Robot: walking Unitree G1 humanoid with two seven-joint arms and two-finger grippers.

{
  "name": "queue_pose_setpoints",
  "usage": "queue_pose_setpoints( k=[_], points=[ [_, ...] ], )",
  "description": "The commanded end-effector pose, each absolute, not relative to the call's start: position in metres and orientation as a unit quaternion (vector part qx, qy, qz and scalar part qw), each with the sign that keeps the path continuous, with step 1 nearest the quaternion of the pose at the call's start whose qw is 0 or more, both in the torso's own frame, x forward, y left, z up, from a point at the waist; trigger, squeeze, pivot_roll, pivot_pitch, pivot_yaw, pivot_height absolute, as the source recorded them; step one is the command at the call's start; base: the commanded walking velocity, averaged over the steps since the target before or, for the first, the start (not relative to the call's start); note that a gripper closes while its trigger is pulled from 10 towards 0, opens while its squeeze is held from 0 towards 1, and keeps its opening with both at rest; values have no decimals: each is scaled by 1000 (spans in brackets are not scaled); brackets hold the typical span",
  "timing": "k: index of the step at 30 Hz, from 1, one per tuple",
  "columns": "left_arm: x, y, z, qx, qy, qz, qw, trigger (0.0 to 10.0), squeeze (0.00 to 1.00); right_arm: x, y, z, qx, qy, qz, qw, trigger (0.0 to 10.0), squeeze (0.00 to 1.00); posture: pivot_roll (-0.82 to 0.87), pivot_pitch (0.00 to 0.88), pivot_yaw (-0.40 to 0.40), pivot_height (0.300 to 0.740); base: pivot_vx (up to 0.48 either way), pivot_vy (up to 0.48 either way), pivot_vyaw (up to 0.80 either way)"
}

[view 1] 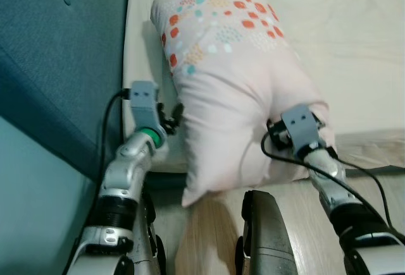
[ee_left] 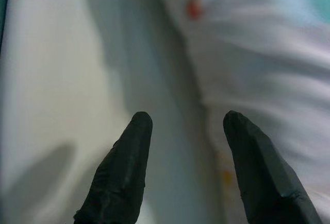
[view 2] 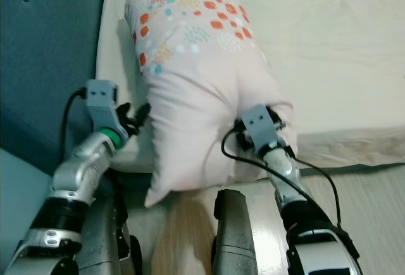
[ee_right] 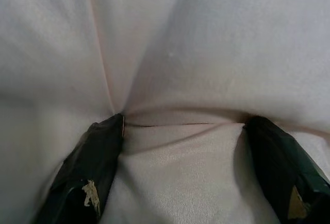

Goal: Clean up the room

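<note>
A pillow (view 1: 234, 91) is pinched by the right gripper (ee_right: 180, 131) at five o'clock; the left gripper (ee_left: 185, 131) is spread, empty; placement on the bed (view 1: 354, 47) is judged nearly finished.

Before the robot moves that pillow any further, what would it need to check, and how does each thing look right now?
1. Right gripper holds the pillow: ok, fingers pressed into a bunched fold of fabric.
2. Left gripper holds the pillow: not ok, fingers open beside its edge, nothing between them.
3. Pillow fully on the bed: not ok, its near corner hangs over the mattress edge.
4. Space further up the bed: ok, bare sheet there.
5. Cables on both wrists free of snags: cannot tell.
</note>
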State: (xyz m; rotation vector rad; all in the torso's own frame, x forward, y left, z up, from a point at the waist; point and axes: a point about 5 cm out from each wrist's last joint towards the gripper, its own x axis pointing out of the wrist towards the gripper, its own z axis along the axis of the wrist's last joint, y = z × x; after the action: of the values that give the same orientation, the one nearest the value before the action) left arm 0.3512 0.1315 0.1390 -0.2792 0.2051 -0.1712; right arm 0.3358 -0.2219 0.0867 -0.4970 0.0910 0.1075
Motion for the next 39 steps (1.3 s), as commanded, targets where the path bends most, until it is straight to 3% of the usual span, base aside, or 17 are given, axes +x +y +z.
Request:
queue_pose_setpoints(
  k=[1,5,7,8,12,17,18,19,20,26,32,39],
  points=[
    [344,133,118,-180,170,-107,963,10000,0,313,-234,51,-224,125,49,965,10000,0,-15,160,99,550,0,0,0],
    [342,135,113,-193,191,-119,955,10000,0,313,-233,53,-210,113,51,970,10000,0,-16,161,100,550,0,0,0],
    [335,134,114,-273,215,-152,925,10000,0,318,-227,59,-198,93,48,975,10000,0,-9,166,104,550,0,0,0],
    [335,134,114,-273,215,-152,925,10000,0,318,-227,59,-198,93,48,975,10000,0,-9,166,104,550,0,0,0],
    [329,146,138,-359,150,-177,904,10000,0,321,-233,60,-212,99,18,972,10000,0,10,164,94,550,0,0,0],
    [321,154,148,-373,121,-195,899,10000,0,314,-251,57,-229,117,-28,966,10000,0,9,167,91,550,0,0,0],
    [317,153,150,-373,118,-204,897,10000,125,307,-264,53,-237,129,-53,962,10000,0,4,167,92,550,0,0,0],
    [317,153,150,-373,118,-204,897,10000,125,307,-264,53,-237,129,-53,962,10000,0,4,167,92,550,0,0,0],
    [315,148,151,-373,116,-214,895,10000,1000,299,-276,49,-236,140,-74,959,10000,0,-3,166,94,550,0,0,0],
    [316,133,150,-352,122,-229,899,10000,1000,290,-288,46,-231,147,-93,957,10000,0,-16,163,99,550,0,0,0],
    [321,93,148,-325,156,-269,893,10000,1000,297,-287,53,-226,134,-101,960,10000,0,-20,159,98,550,0,0,0],
    [317,69,150,-317,166,-296,885,10000,1000,301,-286,56,-226,128,-104,960,10000,0,-19,159,99,550,0,0,0]
  ],
)
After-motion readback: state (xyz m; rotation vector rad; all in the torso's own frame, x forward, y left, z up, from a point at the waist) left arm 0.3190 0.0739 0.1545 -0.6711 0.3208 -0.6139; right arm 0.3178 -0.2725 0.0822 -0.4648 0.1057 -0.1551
